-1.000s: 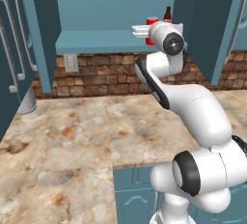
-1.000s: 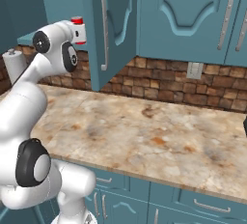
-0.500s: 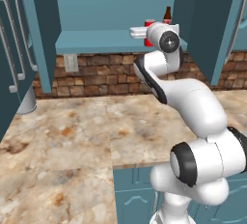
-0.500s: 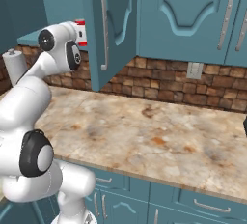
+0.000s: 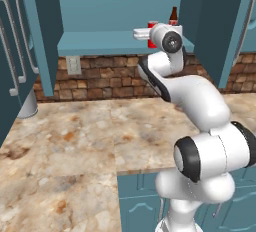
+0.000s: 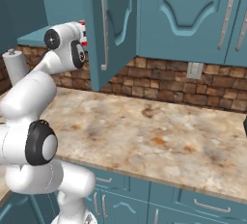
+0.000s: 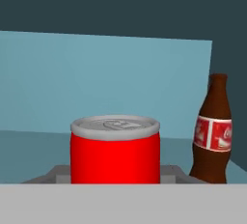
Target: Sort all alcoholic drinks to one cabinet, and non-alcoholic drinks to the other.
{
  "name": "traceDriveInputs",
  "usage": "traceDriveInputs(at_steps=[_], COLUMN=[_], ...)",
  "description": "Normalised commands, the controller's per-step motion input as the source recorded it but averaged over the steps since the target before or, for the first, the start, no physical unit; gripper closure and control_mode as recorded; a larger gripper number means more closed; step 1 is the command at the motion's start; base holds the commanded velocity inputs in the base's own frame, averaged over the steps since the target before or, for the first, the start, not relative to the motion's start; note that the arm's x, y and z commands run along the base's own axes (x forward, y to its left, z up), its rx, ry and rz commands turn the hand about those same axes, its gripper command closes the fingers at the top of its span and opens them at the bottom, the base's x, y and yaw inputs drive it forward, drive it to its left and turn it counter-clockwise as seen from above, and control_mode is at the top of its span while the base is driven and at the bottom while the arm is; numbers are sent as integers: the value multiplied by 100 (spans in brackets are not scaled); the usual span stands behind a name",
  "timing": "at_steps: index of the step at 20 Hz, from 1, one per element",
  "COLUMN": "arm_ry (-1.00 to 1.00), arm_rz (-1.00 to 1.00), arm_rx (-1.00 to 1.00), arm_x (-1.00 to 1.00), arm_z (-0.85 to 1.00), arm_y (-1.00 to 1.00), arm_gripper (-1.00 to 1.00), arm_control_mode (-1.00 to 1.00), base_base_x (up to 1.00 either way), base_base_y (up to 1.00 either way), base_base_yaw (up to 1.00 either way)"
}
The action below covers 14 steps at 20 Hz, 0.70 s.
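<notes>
While the arm reaches up into the open cabinet (image 5: 125, 41), I see the dark brown bottle (image 7: 213, 130) upright on its shelf, just beside the red can (image 7: 115, 149). My tool (image 5: 145, 33) grips that can mid-body between both fingers. I judge it light, rigid, slick-walled; mid-height hold suits it.

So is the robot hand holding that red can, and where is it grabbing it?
Yes, it looks that way. The gripper has the red can between its fingers, around the middle of its sides, inside the open cabinet.
</notes>
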Motion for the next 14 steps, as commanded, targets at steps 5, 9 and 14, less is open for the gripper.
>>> traceDriveInputs(at_steps=[5, 9, 14], arm_ry=[0, 0, 0], arm_rz=[0, 0, 0], arm_rx=[0, 0, 0], arm_x=[36, 36, 30], arm_z=[-3, -7, -13], arm_y=[0, 0, 0], arm_gripper=[100, 100, 100], arm_control_mode=[-100, -100, -100], base_base_x=[0, 0, 0], base_base_y=[0, 0, 0], base_base_yaw=[0, 0, 0])
